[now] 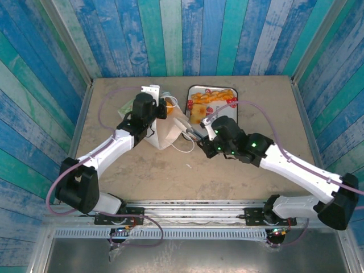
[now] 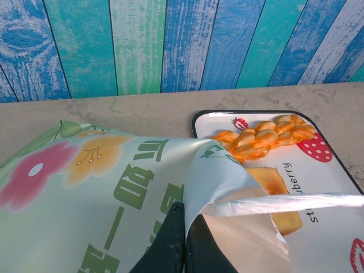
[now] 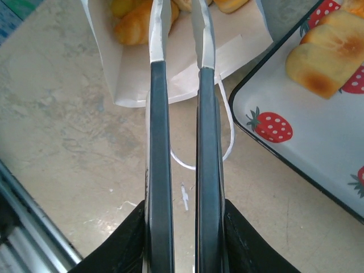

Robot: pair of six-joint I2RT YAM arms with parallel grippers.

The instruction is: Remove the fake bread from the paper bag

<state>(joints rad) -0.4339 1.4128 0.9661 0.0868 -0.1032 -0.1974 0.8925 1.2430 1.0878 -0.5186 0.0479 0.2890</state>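
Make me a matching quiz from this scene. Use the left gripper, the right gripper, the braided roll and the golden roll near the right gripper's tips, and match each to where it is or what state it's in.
Things:
1. left gripper
2. right gripper
3. braided roll
4. golden roll

Places or states:
A. lying on the strawberry tray
B. inside the paper bag
C. narrowly open, nothing between its fingers
D. shut, pinching the bag's edge

Pairs: 1-D, 2-C, 3-A, 4-B

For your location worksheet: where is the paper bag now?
From above, the paper bag lies left of centre, just left of the strawberry tray, pinched by the left gripper.
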